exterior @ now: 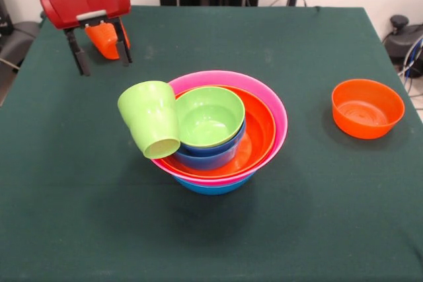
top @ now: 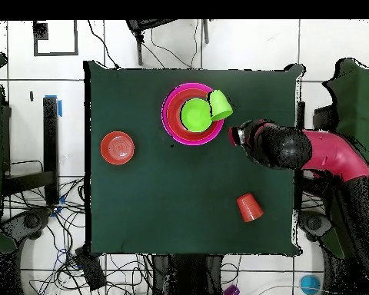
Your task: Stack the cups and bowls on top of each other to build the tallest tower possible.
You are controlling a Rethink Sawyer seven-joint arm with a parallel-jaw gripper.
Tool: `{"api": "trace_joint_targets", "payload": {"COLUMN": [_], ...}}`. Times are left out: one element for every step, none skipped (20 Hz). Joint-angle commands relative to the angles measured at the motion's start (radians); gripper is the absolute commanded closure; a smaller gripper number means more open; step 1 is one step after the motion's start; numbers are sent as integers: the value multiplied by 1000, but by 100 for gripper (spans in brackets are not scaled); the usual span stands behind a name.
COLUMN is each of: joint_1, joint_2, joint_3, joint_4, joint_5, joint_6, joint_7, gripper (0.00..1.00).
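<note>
The gripper (exterior: pixel 100 51) is hanging over the green table (exterior: pixel 211 229) at about ten o'clock from the tower (exterior: pixel 221 133), well apart from it. Its two dark fingers (exterior: pixel 79 57) are standing spread, with nothing between them. The orange cup (exterior: pixel 107 39) is lying on its side on the cloth behind the fingers, showing through the gap; the fingers are not touching it as far as the front view is showing.

The tower is sitting near the middle of the table. A big blue bowl (exterior: pixel 211 186) is peeking out at the bottom, a pink bowl (exterior: pixel 264 100) is nesting in it, then a large orange bowl (exterior: pixel 261 130), then a small blue bowl (exterior: pixel 208 153), with a small green bowl (exterior: pixel 208 115) lying on top.

The green cup (exterior: pixel 151 118) is leaning tilted against the pile at its nine o'clock side, base pointing down and toward the camera, touching the rims of the bowls.

A small orange bowl (exterior: pixel 367 107) is sitting alone at three o'clock from the tower, well apart, upright.

In the overhead view the arm (top: pixel 310 150) is reaching in just beside the tower (top: pixel 192 114), and the orange cup (top: pixel 249 207) is lying apart toward the table's edge.
</note>
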Motion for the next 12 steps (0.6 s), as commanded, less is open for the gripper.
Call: {"api": "trace_joint_targets", "payload": {"joint_1": [-14, -18, -22, -26, -36, -40, -49, -58, -70, -75, -76, -77], "joint_2": [-23, -38, -73, -96, -135, -162, -196, -230, -273, -295, -324, -352], "joint_3": [60, 59, 53, 52, 52, 53, 59, 66, 72, 72, 68, 64], "joint_4": [76, 93, 125, 147, 194, 220, 256, 293, 342, 367, 391, 416], "joint_5": [13, 16, 21, 27, 37, 46, 62, 78, 104, 119, 137, 154], "joint_6": [-115, -121, -122, -122, -125, -121, -121, -121, -122, -125, -123, -121], "joint_7": [8, 20, 39, 48, 66, 68, 78, 87, 108, 120, 132, 144], "gripper": [0, 0, 0, 0, 0, 0, 0, 0, 0, 0, 0, 0]}}
